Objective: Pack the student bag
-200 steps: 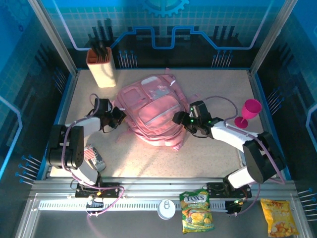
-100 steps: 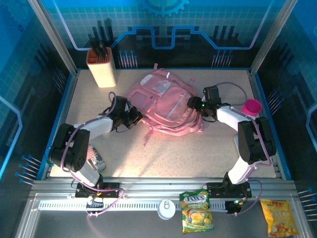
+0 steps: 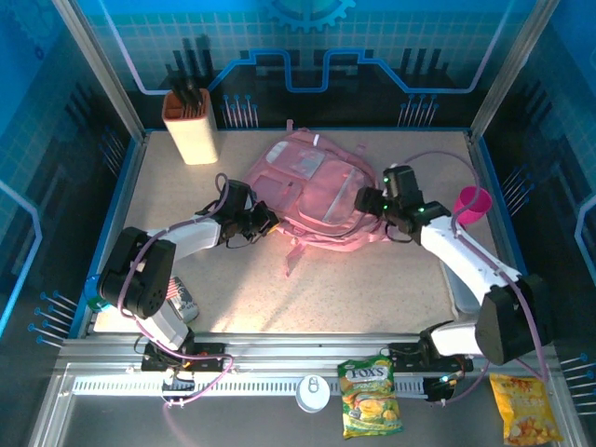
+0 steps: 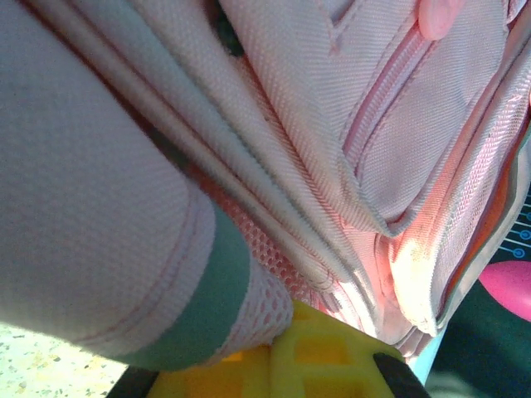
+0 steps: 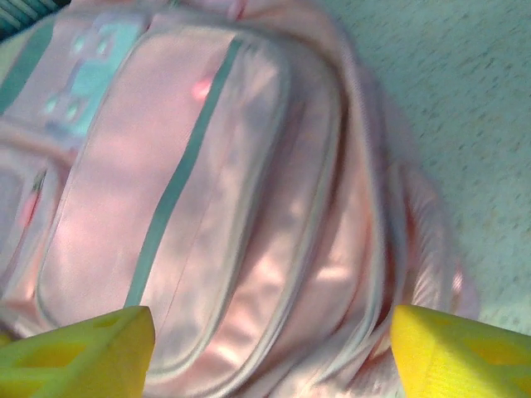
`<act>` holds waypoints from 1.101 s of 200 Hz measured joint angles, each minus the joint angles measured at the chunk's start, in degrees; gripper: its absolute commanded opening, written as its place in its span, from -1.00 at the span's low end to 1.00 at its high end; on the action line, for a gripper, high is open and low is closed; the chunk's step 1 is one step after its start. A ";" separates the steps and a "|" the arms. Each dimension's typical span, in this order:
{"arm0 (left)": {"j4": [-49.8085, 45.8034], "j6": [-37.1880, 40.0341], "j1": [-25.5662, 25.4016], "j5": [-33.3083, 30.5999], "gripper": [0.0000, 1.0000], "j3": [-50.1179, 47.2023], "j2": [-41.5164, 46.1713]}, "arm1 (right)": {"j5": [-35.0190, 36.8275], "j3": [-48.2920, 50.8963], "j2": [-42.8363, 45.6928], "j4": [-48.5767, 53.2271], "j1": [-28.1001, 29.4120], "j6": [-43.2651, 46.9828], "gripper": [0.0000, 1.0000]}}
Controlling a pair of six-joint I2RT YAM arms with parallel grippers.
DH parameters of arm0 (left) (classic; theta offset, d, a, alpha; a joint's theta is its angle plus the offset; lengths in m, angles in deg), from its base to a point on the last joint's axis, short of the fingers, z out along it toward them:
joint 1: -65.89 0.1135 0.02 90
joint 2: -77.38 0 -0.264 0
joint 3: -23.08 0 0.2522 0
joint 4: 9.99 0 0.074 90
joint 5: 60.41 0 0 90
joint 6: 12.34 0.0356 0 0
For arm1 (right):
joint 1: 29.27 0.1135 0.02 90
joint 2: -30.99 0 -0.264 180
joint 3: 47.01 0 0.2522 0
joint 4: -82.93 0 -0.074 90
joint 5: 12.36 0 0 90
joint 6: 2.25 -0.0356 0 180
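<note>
- A speckled beige tabletop point(image 3: 372, 289) is lying under a bright, warm light that is washing its middle pale.
- A blue rim point(image 3: 124, 200) is running along the table's left, far and right edges.
- Beyond it, a blue back wall point(image 3: 391, 37) is showing a fine grid and a lighter line bent like a circuit trace, and part of a gear motif point(image 3: 307, 9) is peeking in at the top.
- A left aluminium post point(image 3: 98, 70) and a right aluminium post point(image 3: 517, 65) are rising at the far corners.
- A dark blue left side wall point(image 3: 33, 214) and right side wall point(image 3: 568, 186) are closing the space in, with printed lines and dots on them.
- An aluminium rail point(image 3: 307, 350) is crossing the near edge, and a grey ledge point(image 3: 121, 424) is sitting in front of it.
</note>
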 measured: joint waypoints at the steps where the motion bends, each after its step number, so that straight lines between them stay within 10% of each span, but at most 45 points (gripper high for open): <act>1: 0.02 -0.02 0.00 0.00 -1.00 0.00 0.00 | 0.17 0.04 0.09 0.11 0.26 0.00 0.47; 96: 0.02 -0.11 -0.28 0.00 -1.00 0.02 0.00 | 10.64 -1.33 -12.61 -1.84 31.56 -9.60 -0.18; 220: -0.09 -0.09 -0.31 0.15 -1.00 0.02 0.79 | 14.47 -16.15 -31.43 -1.51 31.98 -11.72 -0.44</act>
